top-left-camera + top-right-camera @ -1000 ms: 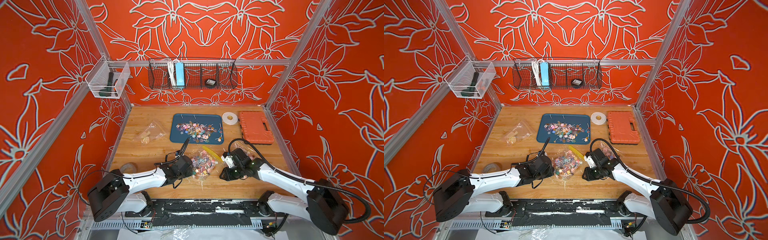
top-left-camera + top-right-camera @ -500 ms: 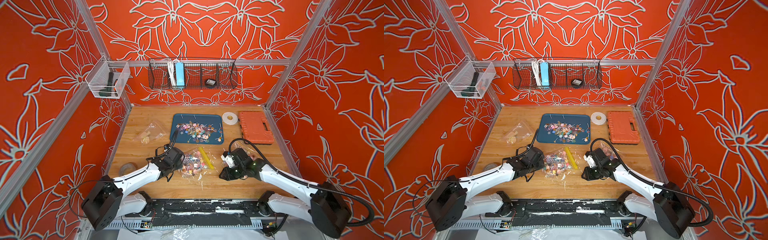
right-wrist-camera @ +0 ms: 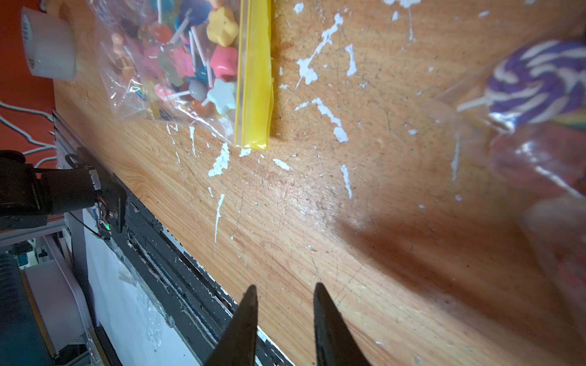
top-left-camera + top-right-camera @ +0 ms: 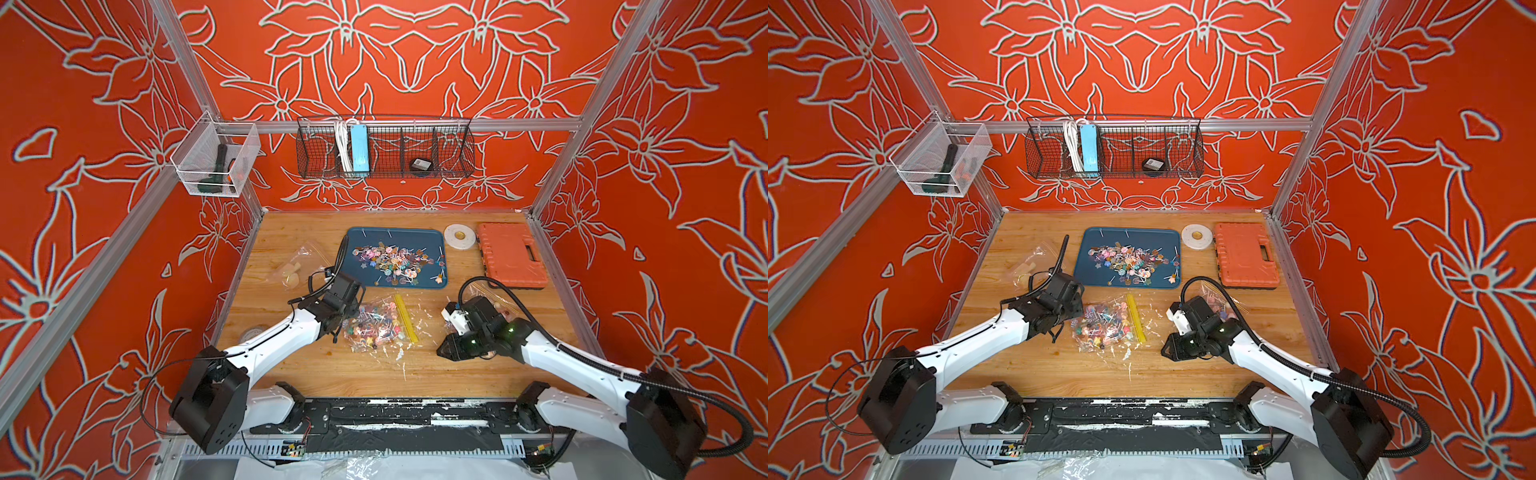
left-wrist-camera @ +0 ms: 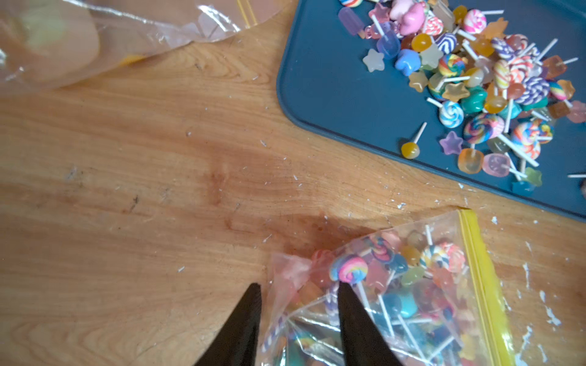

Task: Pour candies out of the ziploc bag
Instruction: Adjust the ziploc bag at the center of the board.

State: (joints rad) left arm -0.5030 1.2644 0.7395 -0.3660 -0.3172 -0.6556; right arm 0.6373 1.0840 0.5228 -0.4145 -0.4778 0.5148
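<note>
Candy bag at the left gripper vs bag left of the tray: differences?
The candy bag is stuffed with candies; the side bag lies nearly flat, holding few pale pieces. The candy bag has a wide yellow zip strip; the side bag shows thin yellow lines. The candy bag's corner sits between the open left gripper's fingers; nothing touches the side bag. Both are clear plastic on the table.

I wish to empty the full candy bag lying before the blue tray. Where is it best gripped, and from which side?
Grip the bag at its closed bottom corner, the flat candy-free plastic opposite the yellow zip strip, coming from the left arm's side. The left hand sits there, jaws open either side of that corner. Lifting it should slide the candies toward the zip.
</note>
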